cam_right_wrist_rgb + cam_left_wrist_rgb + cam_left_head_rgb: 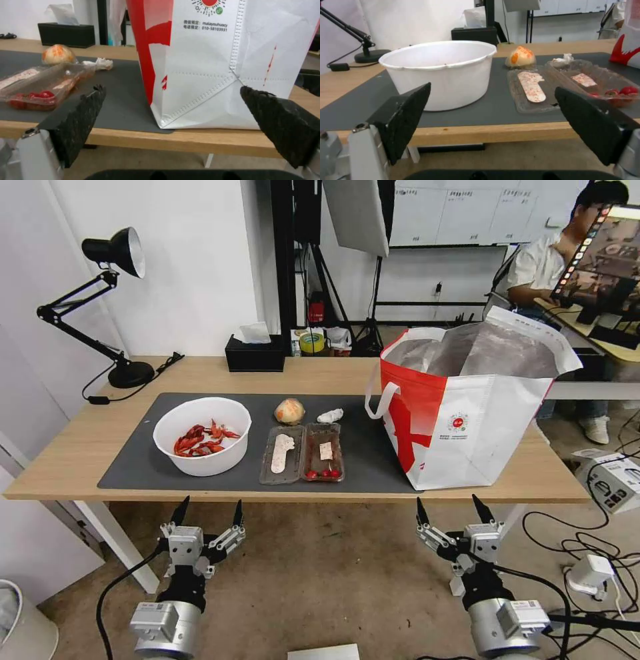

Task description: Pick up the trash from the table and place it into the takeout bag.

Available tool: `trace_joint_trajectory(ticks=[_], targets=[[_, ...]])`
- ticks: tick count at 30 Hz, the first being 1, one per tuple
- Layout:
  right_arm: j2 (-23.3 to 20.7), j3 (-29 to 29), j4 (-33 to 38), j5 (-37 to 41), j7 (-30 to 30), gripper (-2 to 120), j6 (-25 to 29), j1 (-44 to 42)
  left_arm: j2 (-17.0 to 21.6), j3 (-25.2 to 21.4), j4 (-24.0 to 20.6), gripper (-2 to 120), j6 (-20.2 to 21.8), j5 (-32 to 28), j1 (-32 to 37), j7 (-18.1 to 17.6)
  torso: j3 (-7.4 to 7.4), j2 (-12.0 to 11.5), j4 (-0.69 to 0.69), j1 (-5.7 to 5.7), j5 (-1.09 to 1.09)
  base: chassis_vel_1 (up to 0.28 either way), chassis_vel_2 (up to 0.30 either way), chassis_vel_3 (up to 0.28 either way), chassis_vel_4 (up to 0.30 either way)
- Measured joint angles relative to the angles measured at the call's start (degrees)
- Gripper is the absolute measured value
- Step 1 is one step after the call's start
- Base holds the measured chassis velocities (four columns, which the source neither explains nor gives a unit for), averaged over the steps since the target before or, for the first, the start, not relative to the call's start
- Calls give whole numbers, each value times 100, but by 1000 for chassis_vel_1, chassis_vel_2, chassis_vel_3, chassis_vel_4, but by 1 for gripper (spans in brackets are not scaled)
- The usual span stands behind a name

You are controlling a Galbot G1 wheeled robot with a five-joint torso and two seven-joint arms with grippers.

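Both grippers hang just in front of the table (80,460) edge, above table height, jaws spread wide apart w/ nothing between them: left gripper (207,511) in front of the bowl, right gripper (455,509) in front of the bag, neither touching anything. From the left wrist view the black fingers (405,117) frame the white bowl (443,75), and from the right wrist view the fingers (81,122) frame the bag's lower corner. Out from there: bowl (202,435) sits on the left part of the dark grey mat (133,460) w/ red crayfish shells (202,440) inside. Just right of it, the clear plastic tray (302,453) lies open flat, two halves side by side; a pale strip in the left half, small label & a few red bits in the right half. Behind the tray, near each other but apart: the orange-beige lump (289,411) and, to its right, the crumpled tissue (330,415). Takeout bag (467,427) stands upright on the right end of the table, partly on the mat, mouth open, foil lining showing, a white loop handle hanging on its left side, round red logo facing the robot. Farther back, a black tissue box (255,355) & a black desk lamp (100,307) at the far left corner.
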Motion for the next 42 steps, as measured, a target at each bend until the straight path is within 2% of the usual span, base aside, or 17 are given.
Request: trace_joint_trajectory(ticks=[22,25,26,27,29,30,31,34,36,38,39,42], targets=[[-12,0,0,11,0,100,-14,6,0,0,0,100,3,-6,-1,0,0,0,0,0,0,0,0,0,0],[-56,1,3,53,0,100,-75,25,-2,-2,0,100,27,-23,-5,-3,0,0,-1,0,0,0,0,0,0],[-172,14,20,164,11,100,-243,89,-4,-5,-1,100,58,-44,-9,-4,0,0,-1,0,0,0,0,0,0],[-351,39,61,339,30,100,-502,193,-22,-28,-31,100,217,-131,-26,-24,0,0,1,0,0,0,0,0,0],[-473,56,83,457,48,100,-678,266,-37,-48,-67,100,353,-208,-44,-44,0,0,0,0,1,0,0,0,0],[-647,80,120,626,70,100,-931,361,-69,-85,-132,100,618,-350,-81,-80,0,0,0,0,1,0,0,0,0],[-647,80,120,626,70,100,-931,361,-69,-85,-132,100,618,-350,-81,-80,0,0,0,0,1,0,0,0,0],[-1060,138,205,1035,123,100,-1537,595,-144,-175,-276,100,1240,-690,-164,-168,0,0,0,0,1,0,0,0,0],[-1147,149,223,1116,135,100,-1665,645,-158,-190,-304,100,1357,-752,-179,-182,0,0,0,0,1,0,0,0,0],[-1471,194,289,1433,175,100,-2135,832,-219,-261,-422,100,1867,-1032,-246,-249,0,0,0,2,1,0,0,0,0],[-1471,194,289,1433,175,100,-2135,832,-219,-261,-422,100,1867,-1032,-246,-249,0,0,0,2,1,0,0,0,0],[-1918,251,378,1868,232,100,-2786,1082,-297,-355,-576,100,2522,-1389,-334,-338,0,0,0,1,2,0,0,0,0]])
